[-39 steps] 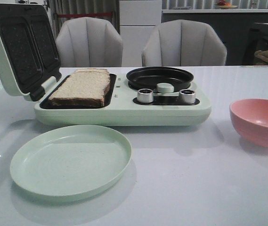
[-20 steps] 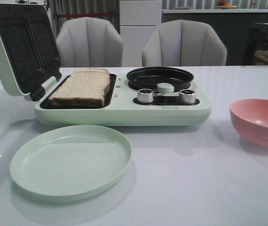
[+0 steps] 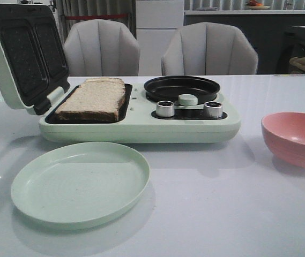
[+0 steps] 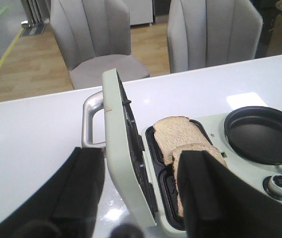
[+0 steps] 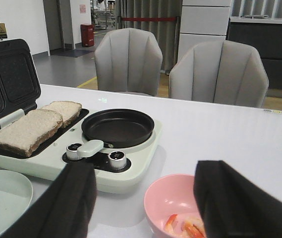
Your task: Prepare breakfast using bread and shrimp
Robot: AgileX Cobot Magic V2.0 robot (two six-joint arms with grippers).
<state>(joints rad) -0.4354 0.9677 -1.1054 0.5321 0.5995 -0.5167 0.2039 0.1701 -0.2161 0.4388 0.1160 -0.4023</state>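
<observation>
Two slices of bread (image 3: 94,99) lie side by side on the lower grill plate of the pale green breakfast maker (image 3: 141,128), whose lid (image 3: 18,53) stands open. The slices also show in the left wrist view (image 4: 178,135) and the right wrist view (image 5: 27,130). The shrimp (image 5: 186,229), small orange-and-white pieces, lie in the pink bowl (image 5: 165,193). My left gripper (image 4: 141,154) is open, its fingers well short of the upright lid (image 4: 123,148). My right gripper (image 5: 148,168) is open and empty on the near side of the pink bowl. Neither gripper shows in the front view.
A black round frying pan (image 3: 181,87) and two silver knobs (image 3: 165,108) sit on the maker's right half. An empty green plate (image 3: 80,182) lies in front of the maker. The pink bowl (image 3: 297,139) stands at the right. Two grey chairs (image 3: 208,48) stand behind the table.
</observation>
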